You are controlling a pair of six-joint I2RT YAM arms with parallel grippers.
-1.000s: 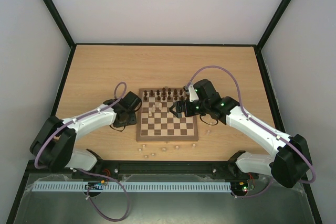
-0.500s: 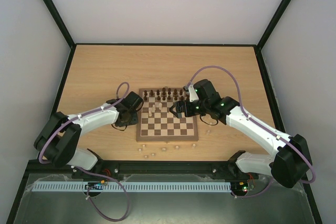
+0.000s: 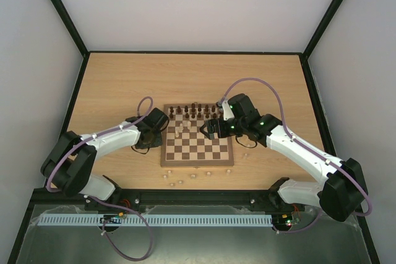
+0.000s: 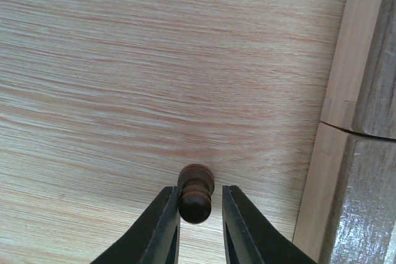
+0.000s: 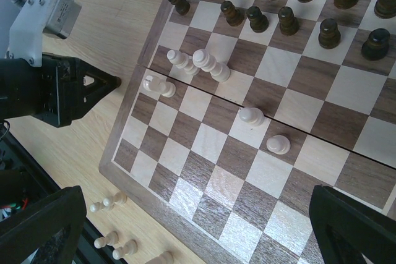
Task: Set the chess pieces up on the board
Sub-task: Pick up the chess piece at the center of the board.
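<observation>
Barely parted, left fingers (image 4: 162, 233) flank a dark pawn (image 4: 195, 193); right fingers (image 5: 43, 221), cut off, gape empty

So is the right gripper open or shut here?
Open: the right gripper has its fingers wide apart at the wrist view's bottom corners, nothing held between them, only the board below.

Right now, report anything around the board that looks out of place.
Pale pieces sit scattered midway up the board, not on a back row. Pale pawns sit loose on the table off its near edge. One dark piece is off-board too, within the left hand.
</observation>
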